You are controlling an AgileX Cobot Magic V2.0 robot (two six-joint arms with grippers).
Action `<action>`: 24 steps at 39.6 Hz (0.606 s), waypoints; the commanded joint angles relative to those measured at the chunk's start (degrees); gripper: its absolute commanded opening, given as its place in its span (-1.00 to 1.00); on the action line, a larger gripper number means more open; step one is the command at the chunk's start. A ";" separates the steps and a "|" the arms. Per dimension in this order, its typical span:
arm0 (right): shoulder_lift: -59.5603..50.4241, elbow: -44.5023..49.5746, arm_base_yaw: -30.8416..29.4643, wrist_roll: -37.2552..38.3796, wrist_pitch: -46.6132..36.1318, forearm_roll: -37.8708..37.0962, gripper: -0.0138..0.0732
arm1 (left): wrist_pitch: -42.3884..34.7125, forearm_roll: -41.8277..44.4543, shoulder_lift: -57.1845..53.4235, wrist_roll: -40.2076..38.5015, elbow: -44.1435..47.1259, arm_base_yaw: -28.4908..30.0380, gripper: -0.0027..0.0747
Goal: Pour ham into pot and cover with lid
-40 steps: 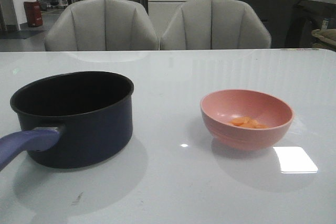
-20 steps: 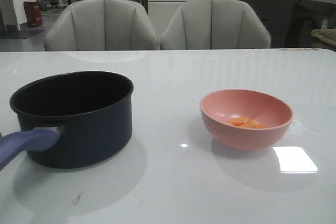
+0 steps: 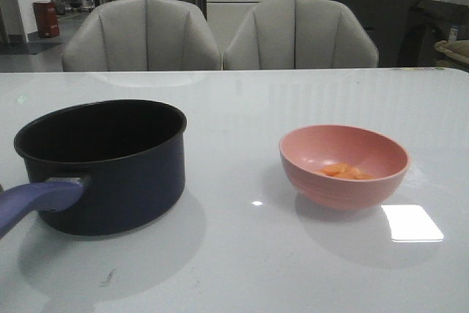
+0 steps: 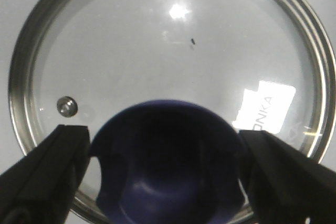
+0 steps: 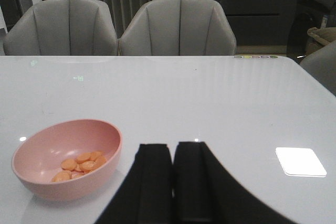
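The dark navy pot (image 3: 124, 181) stands at the table's left, and its purplish-blue handle (image 3: 37, 201) points to the front left. The ham (image 3: 346, 171), small orange flat pieces, lies in the pink bowl (image 3: 330, 190) at the right, also in the right wrist view (image 5: 79, 165). The glass lid (image 4: 173, 51), with a steel rim and "KONKA" lettering, fills the left wrist view. My left gripper (image 4: 165, 148) has a finger against each side of the lid's blue knob (image 4: 168, 171). My right gripper (image 5: 172, 148) is shut and empty, just right of the bowl (image 5: 58, 188). Only a sliver of the left gripper or the lid shows in the front view, at the left edge.
Two grey chairs (image 3: 143, 34) stand behind the table's far edge. A bright light patch (image 3: 412, 223) lies on the glossy white tabletop (image 3: 242, 254) in front of the bowl. Whether the lid rests on the table cannot be told.
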 commanded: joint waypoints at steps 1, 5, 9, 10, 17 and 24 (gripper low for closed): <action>-1.15 0.63 -0.41 -0.07 -4.86 -0.61 -0.37 | 0.36 1.07 -1.23 -0.10 -1.64 0.04 0.72; -1.15 0.63 -0.41 -0.07 -4.86 -0.61 -0.37 | 2.37 0.53 -1.89 -0.10 -3.59 -0.18 0.72; -1.15 0.63 -0.41 -0.07 -4.86 -0.61 -0.37 | 2.08 0.53 -4.87 -0.10 -4.09 -1.05 0.72; -1.15 0.63 -0.41 -0.07 -4.86 -0.61 -0.37 | 1.97 0.53 -6.05 -0.10 -4.09 -1.45 0.72; -1.15 0.63 -0.41 -0.07 -4.86 -0.61 -0.37 | -0.66 0.53 -15.33 -0.10 -3.10 -3.59 0.72; -1.15 0.63 -0.41 -0.07 -4.86 -0.61 -0.37 | -5.90 0.41 -26.93 -0.10 1.65 -4.68 0.72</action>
